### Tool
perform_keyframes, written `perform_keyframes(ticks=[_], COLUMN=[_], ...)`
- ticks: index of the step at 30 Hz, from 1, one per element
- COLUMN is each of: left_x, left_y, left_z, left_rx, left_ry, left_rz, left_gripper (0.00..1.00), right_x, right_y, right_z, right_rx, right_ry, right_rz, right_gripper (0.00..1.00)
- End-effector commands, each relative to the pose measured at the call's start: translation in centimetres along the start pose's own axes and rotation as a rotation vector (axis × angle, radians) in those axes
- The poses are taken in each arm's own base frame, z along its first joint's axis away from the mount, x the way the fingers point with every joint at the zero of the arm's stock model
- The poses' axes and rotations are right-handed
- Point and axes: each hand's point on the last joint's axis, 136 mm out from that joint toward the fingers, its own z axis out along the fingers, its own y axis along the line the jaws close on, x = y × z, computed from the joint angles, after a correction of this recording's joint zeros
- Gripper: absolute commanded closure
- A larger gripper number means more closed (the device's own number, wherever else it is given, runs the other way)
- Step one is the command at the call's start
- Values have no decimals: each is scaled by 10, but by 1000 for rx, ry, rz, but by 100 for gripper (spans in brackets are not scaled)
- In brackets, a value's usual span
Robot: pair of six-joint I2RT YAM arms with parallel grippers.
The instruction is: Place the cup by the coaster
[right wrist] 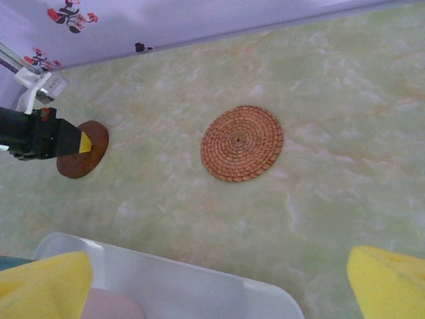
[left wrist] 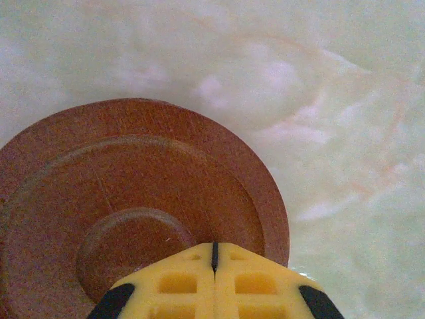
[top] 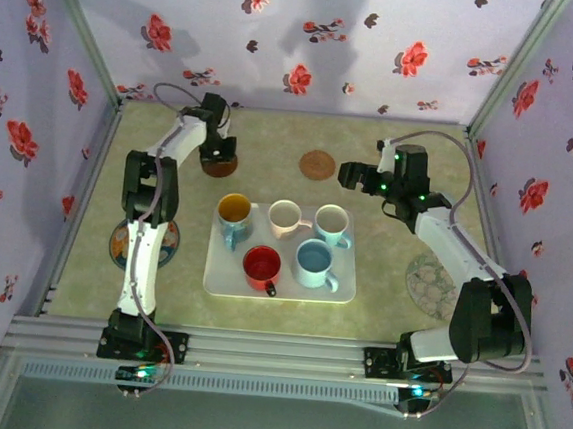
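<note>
Hovering my left pincer point(top: 219, 150) low over the wooden coaster point(top: 219, 168) in the upper left of the worktop point(top: 404, 134): the yellow fingers are pressed together with nothing between them. In the left wrist view the closed tips sit over the brown disc near its round central recess. Whether they touch the wood I cannot tell.

My right pincer point(right wrist: 218, 266) is spread wide and carries nothing, one yellow finger in each bottom corner of the right wrist view. The woven coaster point(right wrist: 242, 143) lies flat in the middle of that frame. In the top view this pincer sits just right of that coaster, above the upper right of the tray point(top: 345, 295).

All five cups stand on the white tray at the centre of the top view. The yellow cup point(top: 234, 210), pink cup point(top: 284, 217) and white cup point(top: 332, 222) are in the upper row, the red cup point(top: 261, 265) and blue cup point(top: 314, 260) in the lower. None is beside a coaster. A patterned coaster point(top: 117, 245) lies left of the tray, partly behind my left arm, and a pale coaster point(top: 424, 277) lies to its right.
</note>
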Motion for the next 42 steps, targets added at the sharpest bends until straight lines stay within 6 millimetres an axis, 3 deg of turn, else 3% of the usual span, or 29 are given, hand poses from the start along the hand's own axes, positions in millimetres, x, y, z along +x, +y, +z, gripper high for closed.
perform_keyframes(ticks=[1, 12, 27, 32, 42], left_x=[27, 40, 45, 35, 3], left_y=[-19, -67, -90, -100, -110], left_z=[5, 11, 10, -10, -87], left_rx=[64, 187, 229, 252, 255], left_ry=[103, 139, 154, 115, -47], left_rz=[14, 22, 30, 39, 59], left_gripper=[100, 100, 100, 100, 99], right_x=[-11, -8, -2, -4, -7], right_y=[6, 3, -2, -1, 2], right_z=[-3, -6, -11, -10, -7], right_rx=[-1, 22, 51, 50, 45], right_ry=[-27, -23, -9, -10, 38], right_rz=[-29, -39, -50, -50, -76], right_gripper=[0, 0, 0, 0, 0])
